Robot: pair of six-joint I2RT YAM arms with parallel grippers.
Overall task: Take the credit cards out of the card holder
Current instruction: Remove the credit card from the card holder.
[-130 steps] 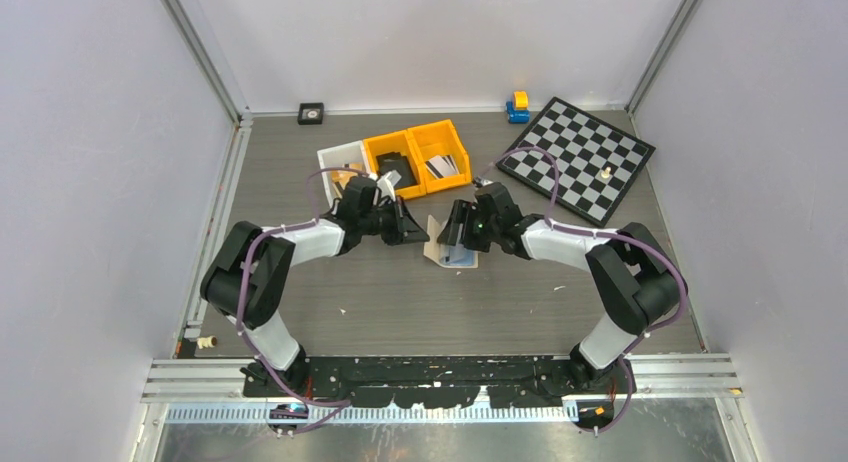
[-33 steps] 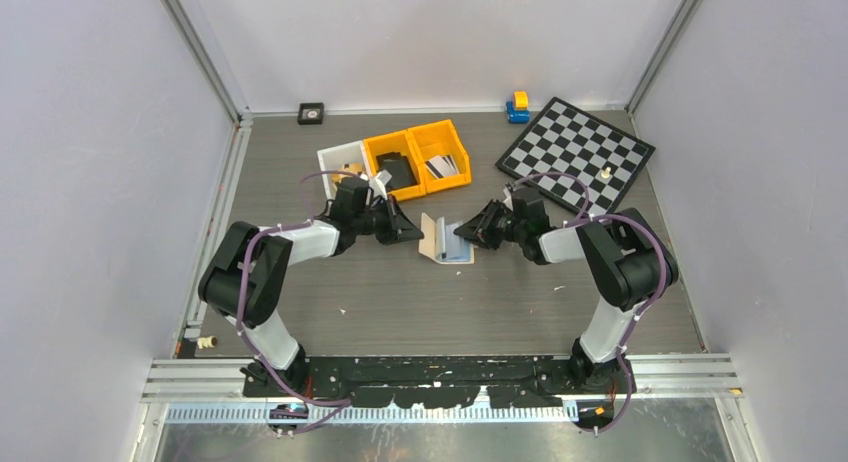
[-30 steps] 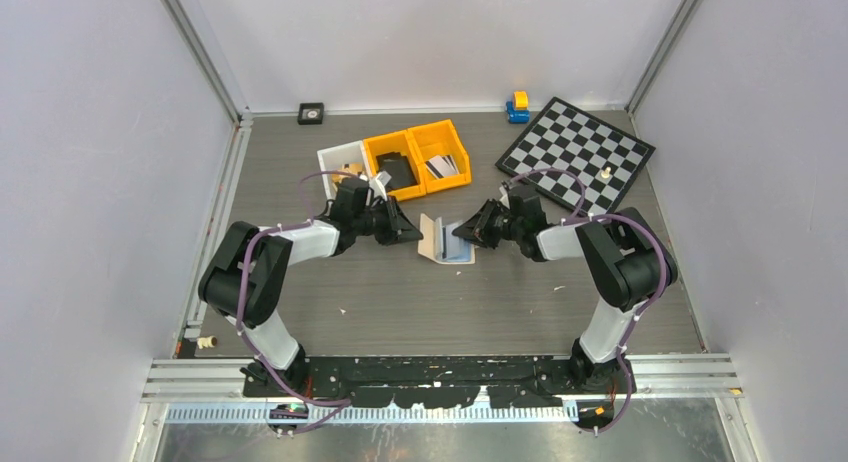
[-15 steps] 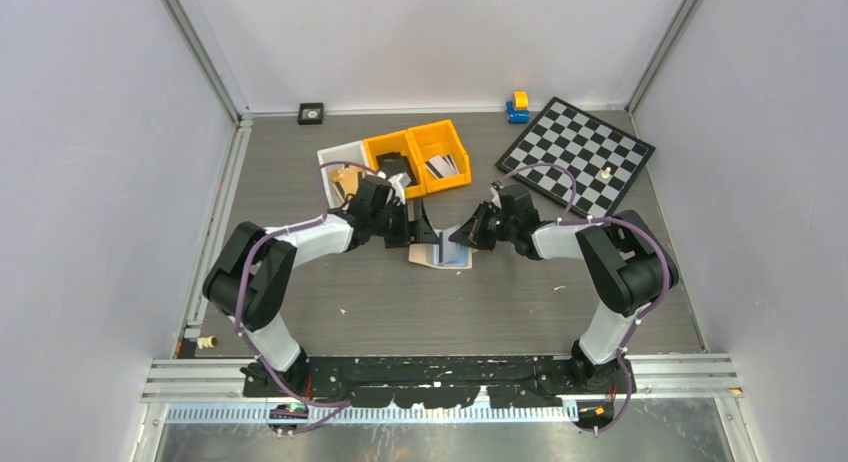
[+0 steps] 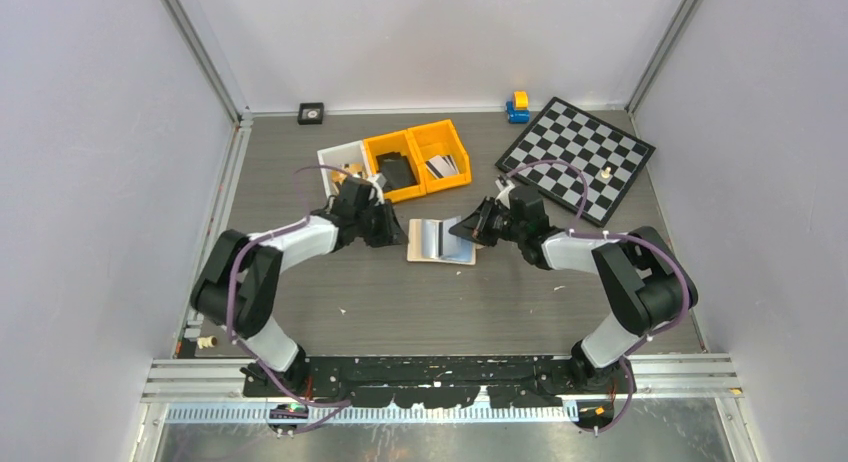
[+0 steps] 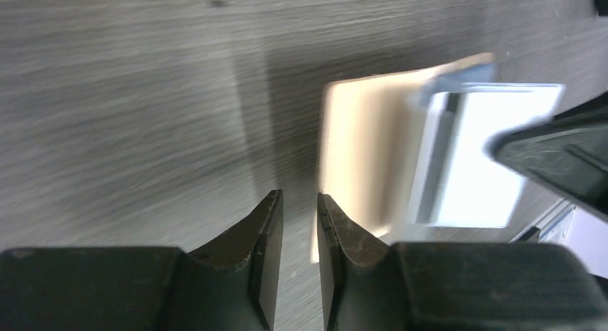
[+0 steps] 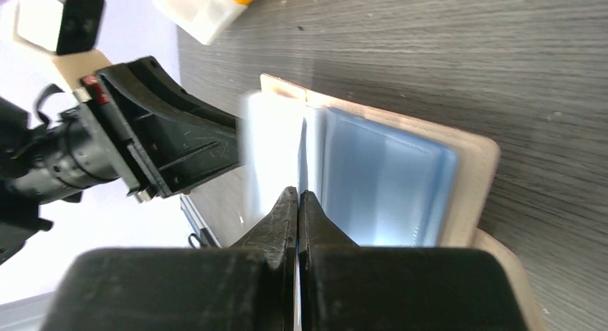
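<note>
The card holder (image 5: 418, 244) is a beige bifold lying open on the table between my two grippers, its flap (image 6: 358, 145) flat and its bluish see-through pockets (image 7: 387, 180) facing up. My right gripper (image 5: 460, 228) (image 7: 297, 191) is shut on the edge of one thin pocket leaf (image 6: 480, 159) and holds it raised off the holder. I cannot tell whether a card is inside that leaf. My left gripper (image 5: 397, 233) (image 6: 300, 195) sits just left of the holder, its jaws a narrow gap apart with nothing between them. Silvery credit cards (image 5: 441, 166) lie in the right orange bin.
Behind the holder stand a white bin (image 5: 338, 160) and two orange bins (image 5: 386, 147), the middle one holding a black item (image 5: 396, 172). A chessboard (image 5: 578, 157) with one small piece lies at the back right, with a blue-yellow toy (image 5: 517, 106) and a small black square (image 5: 311, 112) along the back edge.
My left gripper opened at the holder, then narrowed and drew back to the left. The holder's left flap now lies flat. My right gripper shut on a pocket leaf and holds it up.
</note>
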